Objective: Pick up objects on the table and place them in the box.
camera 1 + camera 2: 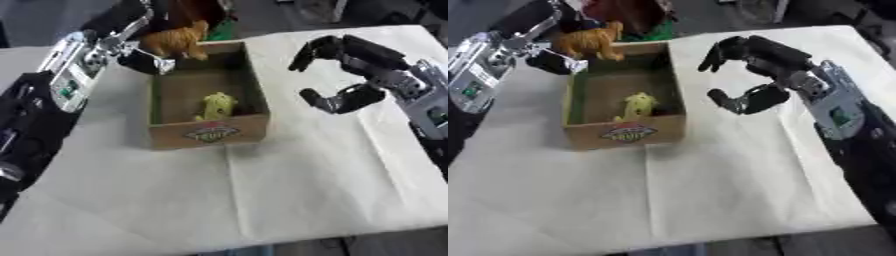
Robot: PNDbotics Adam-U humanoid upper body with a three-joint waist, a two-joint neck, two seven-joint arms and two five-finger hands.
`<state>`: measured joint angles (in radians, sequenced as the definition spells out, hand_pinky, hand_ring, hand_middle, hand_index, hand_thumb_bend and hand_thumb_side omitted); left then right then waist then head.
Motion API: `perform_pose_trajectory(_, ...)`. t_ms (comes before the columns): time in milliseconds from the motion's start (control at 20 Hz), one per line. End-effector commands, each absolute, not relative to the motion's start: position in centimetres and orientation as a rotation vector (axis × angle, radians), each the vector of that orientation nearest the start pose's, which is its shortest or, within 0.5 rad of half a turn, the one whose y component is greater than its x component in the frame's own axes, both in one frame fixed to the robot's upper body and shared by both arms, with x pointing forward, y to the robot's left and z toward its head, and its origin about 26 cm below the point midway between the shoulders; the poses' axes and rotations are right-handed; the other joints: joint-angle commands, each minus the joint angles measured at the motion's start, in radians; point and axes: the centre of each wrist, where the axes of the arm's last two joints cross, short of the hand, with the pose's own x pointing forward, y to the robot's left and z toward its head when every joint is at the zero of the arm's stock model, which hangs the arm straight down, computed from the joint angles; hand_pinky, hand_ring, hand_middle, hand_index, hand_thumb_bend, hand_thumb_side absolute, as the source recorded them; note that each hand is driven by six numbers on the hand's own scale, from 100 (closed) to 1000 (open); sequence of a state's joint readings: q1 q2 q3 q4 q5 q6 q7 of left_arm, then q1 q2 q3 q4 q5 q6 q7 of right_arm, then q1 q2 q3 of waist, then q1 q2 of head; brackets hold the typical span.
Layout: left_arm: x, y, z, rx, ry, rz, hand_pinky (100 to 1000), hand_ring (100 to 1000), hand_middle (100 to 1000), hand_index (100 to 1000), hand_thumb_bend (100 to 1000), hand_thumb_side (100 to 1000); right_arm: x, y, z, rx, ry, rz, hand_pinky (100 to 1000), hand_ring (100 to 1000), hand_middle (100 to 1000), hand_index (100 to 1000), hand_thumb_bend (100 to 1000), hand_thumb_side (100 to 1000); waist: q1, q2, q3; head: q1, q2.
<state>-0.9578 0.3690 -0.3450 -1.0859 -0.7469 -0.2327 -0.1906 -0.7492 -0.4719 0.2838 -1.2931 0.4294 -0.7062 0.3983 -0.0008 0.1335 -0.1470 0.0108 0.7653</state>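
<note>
Left hand (140, 52) — raised over the far left corner of the box (208, 134), fingers curled round an orange toy animal (179, 39); toy upright, long axis running roughly left to right across the far rim, head end toward the box's middle

Orange toy animal — above the far wall rather than over the floor; open interior lying nearer the camera and slightly right of the hand, so a short carry toward the near side probably needed before release

Box — cardboard, open-topped, label on the near face, standing on the pale cloth-covered table (306, 190); low walls all round, nothing over the opening apart from the left hand and its load

Yellow toy (216, 106) — already inside, toward the near right of the floor, leaning on the front wall; bare floor to its left and behind it, room enough for a second item

Right hand (750, 75) — hovering just beside the box's right wall, fingers bent but apart, holding nothing; clear of the opening, farther from the orange toy than the left

Table — no loose objects visible on the cloth around the box
</note>
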Motion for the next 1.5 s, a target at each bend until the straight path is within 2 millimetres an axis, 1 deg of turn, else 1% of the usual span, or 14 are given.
perform_pose_trajectory(50,46.7,17.7,19.8,0.712,-1.797,-1.645,626,499,397,551,100,216,43.1,-23.9,19.1,0.330,2.608,-2.247,673,647,674,781,161,498,0.001,-0.013,-0.004,0.009,0.005)
perform_pose_trajectory(100,46.6,17.4,19.1,0.674,-1.776,-1.672,629,505,403,555,100,217,43.1,-23.7,19.0,0.322,2.598,-2.258,673,647,675,781,181,502,0.001,-0.012,-0.005,0.009,0.005)
perform_pose_trajectory(150,46.6,17.2,18.6,0.644,-1.760,-1.690,634,514,416,565,100,218,43.1,-23.6,18.8,0.316,2.589,-2.267,674,648,676,782,177,502,0.002,-0.011,-0.007,0.009,0.005)
perform_pose_trajectory(300,46.6,17.0,17.3,0.572,-1.707,-1.729,648,542,459,594,100,218,43.1,-23.3,18.4,0.295,2.553,-2.298,676,650,678,784,238,519,0.002,-0.010,-0.009,0.008,0.005)
perform_pose_trajectory(500,46.7,17.3,16.7,0.529,-1.629,-1.780,691,629,577,702,388,247,43.2,-23.4,18.1,0.290,2.537,-2.317,675,649,676,783,232,513,0.003,-0.010,-0.007,0.006,0.005)
perform_pose_trajectory(600,46.6,17.6,16.9,0.539,-1.610,-1.785,738,701,664,762,585,306,43.2,-23.4,18.1,0.292,2.543,-2.313,674,648,675,782,230,512,0.004,-0.011,-0.005,0.003,0.005)
perform_pose_trajectory(700,46.6,18.0,17.2,0.548,-1.600,-1.773,767,747,729,798,692,331,43.2,-23.6,18.1,0.297,2.549,-2.312,675,648,675,782,227,511,0.004,-0.012,-0.003,0.000,0.005)
perform_pose_trajectory(800,46.5,18.6,17.7,0.560,-1.627,-1.721,778,760,750,810,698,337,43.2,-23.8,18.1,0.306,2.552,-2.314,674,648,675,782,227,515,0.004,-0.013,0.001,-0.003,0.005)
perform_pose_trajectory(950,46.0,19.6,19.5,0.589,-1.745,-1.574,770,745,735,811,658,328,43.2,-24.1,18.0,0.317,2.558,-2.318,674,648,675,782,225,515,0.004,-0.014,0.007,-0.009,0.005)
perform_pose_trajectory(1000,45.7,20.2,20.3,0.598,-1.796,-1.505,747,690,682,795,586,319,43.2,-24.3,18.0,0.323,2.559,-2.320,675,648,675,783,223,516,0.004,-0.014,0.011,-0.012,0.005)
perform_pose_trajectory(1150,44.4,21.7,21.7,0.584,-1.899,-1.311,730,651,643,785,535,297,43.2,-24.8,18.0,0.345,2.567,-2.318,674,648,675,783,218,514,0.004,-0.013,0.021,-0.021,0.005)
perform_pose_trajectory(1200,43.9,22.4,22.0,0.574,-1.927,-1.239,717,630,623,777,498,272,43.1,-25.0,18.1,0.355,2.574,-2.314,674,648,675,783,212,510,0.004,-0.012,0.025,-0.025,0.005)
perform_pose_trajectory(1350,42.2,24.7,22.1,0.522,-1.980,-1.031,701,608,599,766,450,242,43.0,-25.8,18.4,0.386,2.602,-2.289,673,646,673,783,203,498,0.005,-0.010,0.039,-0.032,0.005)
perform_pose_trajectory(1500,40.1,26.6,21.0,0.444,-1.998,-0.833,691,595,587,763,391,216,42.7,-26.7,18.8,0.421,2.639,-2.258,672,645,672,782,193,487,0.006,-0.006,0.055,-0.039,0.005)
